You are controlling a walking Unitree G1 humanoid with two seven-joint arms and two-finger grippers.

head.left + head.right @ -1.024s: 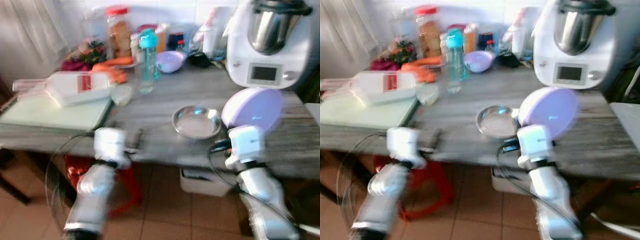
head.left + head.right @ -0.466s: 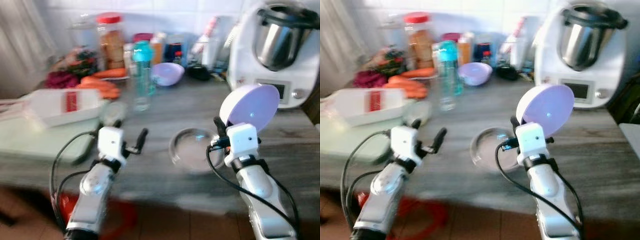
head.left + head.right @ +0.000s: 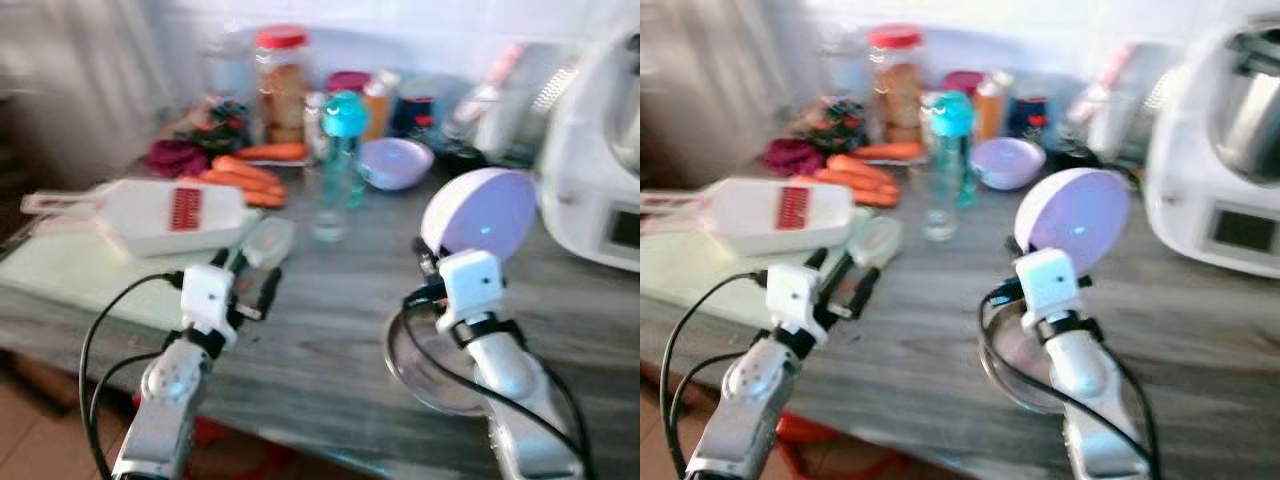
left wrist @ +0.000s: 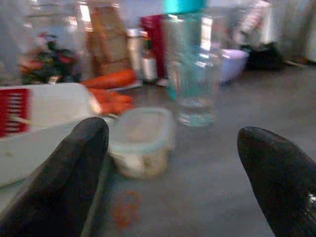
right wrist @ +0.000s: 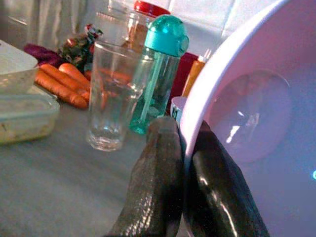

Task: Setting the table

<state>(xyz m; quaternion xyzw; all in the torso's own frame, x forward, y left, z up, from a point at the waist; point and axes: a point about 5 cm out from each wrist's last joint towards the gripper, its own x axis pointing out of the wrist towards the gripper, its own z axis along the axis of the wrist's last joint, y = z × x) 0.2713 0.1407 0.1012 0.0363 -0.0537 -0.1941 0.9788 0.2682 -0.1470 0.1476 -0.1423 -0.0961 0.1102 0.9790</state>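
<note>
I am gripping the purple bowl (image 3: 478,212) by its rim in my right pincer (image 5: 185,148), not yet setting it on the desk (image 3: 330,330), my left pincer (image 4: 173,163) hanging spread apart.

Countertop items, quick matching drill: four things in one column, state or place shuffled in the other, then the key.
Things:
1. lilac bowl
2. clear drinking glass
3. metal dish
4. carrots

States or places:
A. flat on the counter, under the right arm
B. held on edge in the right gripper
C. lying by the jars at the back
D. upright in front of the teal bottle

Pairs: 1-B, 2-D, 3-A, 4-C
</note>
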